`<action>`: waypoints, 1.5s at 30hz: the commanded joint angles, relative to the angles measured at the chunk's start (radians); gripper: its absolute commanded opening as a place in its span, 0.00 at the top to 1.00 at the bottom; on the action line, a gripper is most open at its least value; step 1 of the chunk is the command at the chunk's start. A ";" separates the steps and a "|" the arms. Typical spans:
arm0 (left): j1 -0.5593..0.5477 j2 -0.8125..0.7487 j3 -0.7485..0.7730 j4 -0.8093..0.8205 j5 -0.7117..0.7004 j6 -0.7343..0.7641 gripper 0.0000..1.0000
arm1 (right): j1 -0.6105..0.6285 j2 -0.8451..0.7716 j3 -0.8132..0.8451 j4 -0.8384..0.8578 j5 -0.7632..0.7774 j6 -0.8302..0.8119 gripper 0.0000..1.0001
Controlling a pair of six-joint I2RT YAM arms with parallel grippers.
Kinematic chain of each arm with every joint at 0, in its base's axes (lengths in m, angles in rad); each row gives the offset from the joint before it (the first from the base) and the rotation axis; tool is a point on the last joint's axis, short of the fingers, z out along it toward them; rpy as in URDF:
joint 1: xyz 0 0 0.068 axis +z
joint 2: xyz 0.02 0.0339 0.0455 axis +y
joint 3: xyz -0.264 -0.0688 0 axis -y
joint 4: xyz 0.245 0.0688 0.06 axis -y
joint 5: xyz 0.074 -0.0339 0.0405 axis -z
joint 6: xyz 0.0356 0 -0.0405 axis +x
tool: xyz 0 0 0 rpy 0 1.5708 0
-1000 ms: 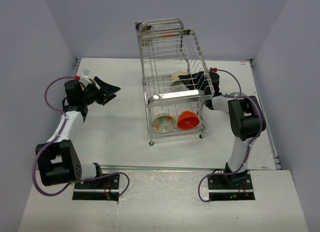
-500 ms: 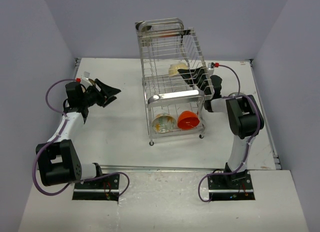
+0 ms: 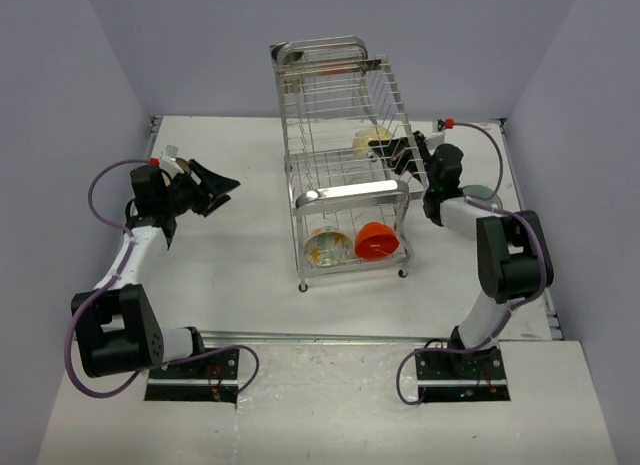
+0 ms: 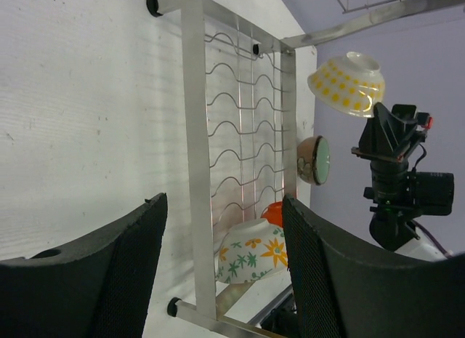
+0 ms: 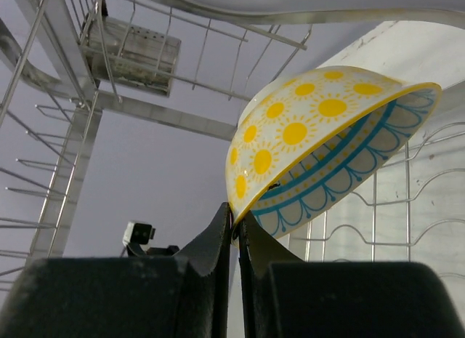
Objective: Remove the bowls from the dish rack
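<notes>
**Grip state.** The right fingers (image 5: 215, 240) are pressed together on the rim of the yellow-patterned bowl (image 5: 320, 127), pinching its edge between the two tips. The left fingers (image 4: 134, 262) are spread and hold nothing.

**Location of parts.** The held bowl hangs in the air at a height between the two tiers, at the right side of the dish rack (image 3: 345, 135). Whether it is fully clear of the side wires cannot be told. The orange bowl (image 3: 377, 241) and the flowered bowl (image 3: 327, 247) stand on edge in the lower tier, at the near end of the rack. A brown bowl (image 4: 314, 160) with a greenish inside sits on the worktop (image 3: 240, 265) near its right edge.

**Governing relation.** The held bowl is tilted. It extends up and away from the right fingertips toward the rack, so the only contact is at the rim nearest the wrist. The likely next move is outward, toward the right edge of the worktop, then down. The right arm is the nearer one, while the left fingers are well apart from the rack, toward the left edge.
</notes>
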 commanded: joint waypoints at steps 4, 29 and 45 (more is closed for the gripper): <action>0.008 -0.067 0.035 -0.038 -0.048 0.061 0.34 | -0.015 -0.165 0.059 -0.255 -0.020 -0.213 1.00; 0.008 -0.111 0.063 -0.143 -0.140 0.199 0.34 | -0.114 -0.501 0.403 -1.405 0.376 -0.846 1.00; 0.005 -0.114 0.057 -0.134 -0.132 0.191 0.34 | -0.107 -0.268 0.686 -1.826 0.728 -1.026 1.00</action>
